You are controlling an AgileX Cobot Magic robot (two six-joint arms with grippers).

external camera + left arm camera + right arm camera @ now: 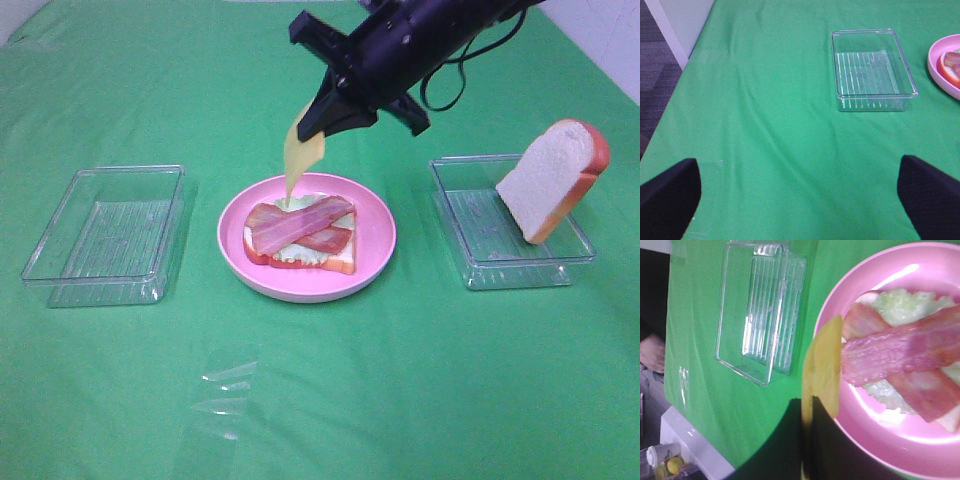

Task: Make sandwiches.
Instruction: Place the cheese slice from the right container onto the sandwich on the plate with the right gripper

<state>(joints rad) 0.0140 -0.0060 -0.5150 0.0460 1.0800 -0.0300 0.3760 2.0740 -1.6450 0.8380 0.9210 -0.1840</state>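
Note:
On the pink plate (372, 215) lies a partly built sandwich (300, 232): a white bread slice with lettuce and two crossed bacon strips (900, 352) on top. My right gripper (318, 122) reaches across the middle and is shut on a yellow cheese slice (300, 158). The slice hangs down over the plate's far rim, just above the bacon; the right wrist view shows the cheese slice (824, 367) edge-on beside the stack. A second bread slice (553, 178) leans upright in the right clear tray (520, 268). My left gripper (800, 172) hovers open over bare cloth, holding nothing.
An empty clear tray (108, 238) sits left of the plate, also in the left wrist view as the tray (871, 70). Green cloth covers the table. Something clear glints on the cloth near the front (225, 398). The table's left edge drops to dark floor (660, 70).

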